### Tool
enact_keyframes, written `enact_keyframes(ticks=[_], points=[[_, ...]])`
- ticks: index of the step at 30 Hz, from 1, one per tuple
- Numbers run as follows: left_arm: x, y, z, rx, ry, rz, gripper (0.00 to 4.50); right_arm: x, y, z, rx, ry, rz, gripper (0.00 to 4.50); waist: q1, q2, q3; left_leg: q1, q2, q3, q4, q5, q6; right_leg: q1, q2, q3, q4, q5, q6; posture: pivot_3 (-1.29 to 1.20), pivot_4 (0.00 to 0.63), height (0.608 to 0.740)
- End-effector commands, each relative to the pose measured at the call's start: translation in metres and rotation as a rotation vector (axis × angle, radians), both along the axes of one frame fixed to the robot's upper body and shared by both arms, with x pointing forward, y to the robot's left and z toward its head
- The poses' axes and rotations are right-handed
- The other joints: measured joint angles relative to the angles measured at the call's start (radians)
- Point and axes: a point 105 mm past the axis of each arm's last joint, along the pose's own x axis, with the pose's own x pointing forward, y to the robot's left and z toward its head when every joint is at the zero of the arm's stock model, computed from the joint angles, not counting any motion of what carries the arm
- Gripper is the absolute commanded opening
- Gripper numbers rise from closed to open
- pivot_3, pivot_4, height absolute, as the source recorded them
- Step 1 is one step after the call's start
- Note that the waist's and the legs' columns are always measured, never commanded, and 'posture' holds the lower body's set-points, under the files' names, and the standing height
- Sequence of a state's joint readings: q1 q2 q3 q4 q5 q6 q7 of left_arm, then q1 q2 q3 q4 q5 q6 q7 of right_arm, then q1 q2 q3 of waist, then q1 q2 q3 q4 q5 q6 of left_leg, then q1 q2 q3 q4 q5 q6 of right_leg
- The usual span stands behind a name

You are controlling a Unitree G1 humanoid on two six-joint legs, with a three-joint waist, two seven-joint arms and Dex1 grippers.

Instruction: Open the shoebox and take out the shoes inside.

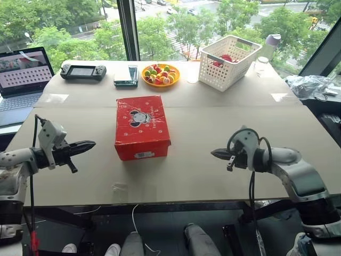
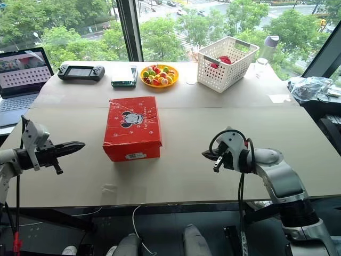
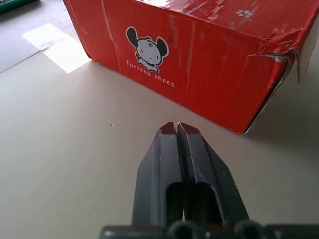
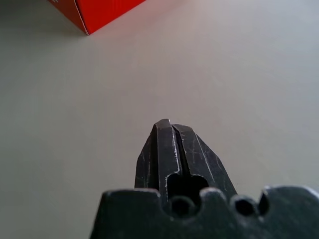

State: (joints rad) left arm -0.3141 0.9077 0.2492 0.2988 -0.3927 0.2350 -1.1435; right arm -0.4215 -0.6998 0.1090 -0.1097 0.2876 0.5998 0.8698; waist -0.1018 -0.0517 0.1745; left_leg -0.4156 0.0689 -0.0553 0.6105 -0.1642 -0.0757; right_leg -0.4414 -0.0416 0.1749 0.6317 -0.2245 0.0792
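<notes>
Red cardboard, creased and taped along its edges, makes up the one shoebox (image 1: 141, 127), which lies closed near the middle of the frame on the beige table (image 1: 213, 176). Its long axis runs from the lower edge of the picture toward the top, with the end bearing a small white label facing the bottom of the frame. The lid carries a black-and-white cartoon mouse drawing with paw prints around it, and the same mouse shows on a long side wall above the words "turlang shoes".

Two grippers flank the box, both apart from it. The left gripper (image 1: 90, 144), at centre left, points toward the box with its two black fingers pressed together on nothing. The right gripper (image 1: 215, 154), at centre right, also points inward, fingers likewise pinched together and empty.
</notes>
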Motion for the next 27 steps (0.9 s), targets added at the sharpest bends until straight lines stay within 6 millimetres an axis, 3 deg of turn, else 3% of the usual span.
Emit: enact_keyframes(ticks=[1,7,13,17,22,27], points=[[0.018,-0.009,0.001,0.044,-0.051,0.029,0.02,0.024,0.019,0.007,0.025,-0.061,-0.017,0.00,0.000,0.000,0.000,0.001,0.000,0.000,0.000,0.000,0.000,0.001,0.000,0.000,0.000,0.000,0.001,0.00,0.150,0.725],[0.041,-0.041,-0.002,0.043,-0.100,-0.030,0.02,0.066,0.066,0.009,0.110,-0.109,-0.023,0.00,-0.001,0.000,0.000,0.000,0.000,0.000,0.004,0.001,0.000,0.002,0.000,0.000,0.000,0.008,0.009,0.00,0.150,0.725],[0.049,-0.072,-0.001,0.039,-0.110,-0.136,0.02,0.089,0.084,0.017,0.141,-0.142,-0.026,0.00,0.004,0.000,0.000,-0.001,0.000,-0.001,0.003,0.001,0.000,0.002,0.000,0.000,-0.002,0.009,0.010,0.00,0.150,0.725],[0.053,-0.094,0.004,0.035,-0.135,-0.206,0.02,0.085,0.104,0.016,0.131,-0.146,0.023,0.00,0.005,0.001,0.000,-0.003,0.000,-0.001,0.001,0.001,0.000,0.002,0.000,-0.001,-0.002,0.012,0.006,0.00,0.150,0.725],[0.058,-0.112,0.009,0.025,-0.149,-0.262,0.02,0.059,0.131,0.016,0.170,-0.131,0.121,0.00,0.004,0.001,0.000,-0.004,0.000,-0.004,0.002,0.001,0.000,0.001,0.000,-0.004,-0.001,0.012,0.005,0.00,0.150,0.725],[0.065,-0.131,0.009,0.013,-0.152,-0.312,0.02,0.042,0.110,0.010,0.152,-0.119,0.079,0.00,0.008,0.001,0.001,-0.004,0.000,-0.005,0.003,0.001,0.000,0.002,0.000,-0.005,0.000,0.010,0.008,0.00,0.150,0.725]])
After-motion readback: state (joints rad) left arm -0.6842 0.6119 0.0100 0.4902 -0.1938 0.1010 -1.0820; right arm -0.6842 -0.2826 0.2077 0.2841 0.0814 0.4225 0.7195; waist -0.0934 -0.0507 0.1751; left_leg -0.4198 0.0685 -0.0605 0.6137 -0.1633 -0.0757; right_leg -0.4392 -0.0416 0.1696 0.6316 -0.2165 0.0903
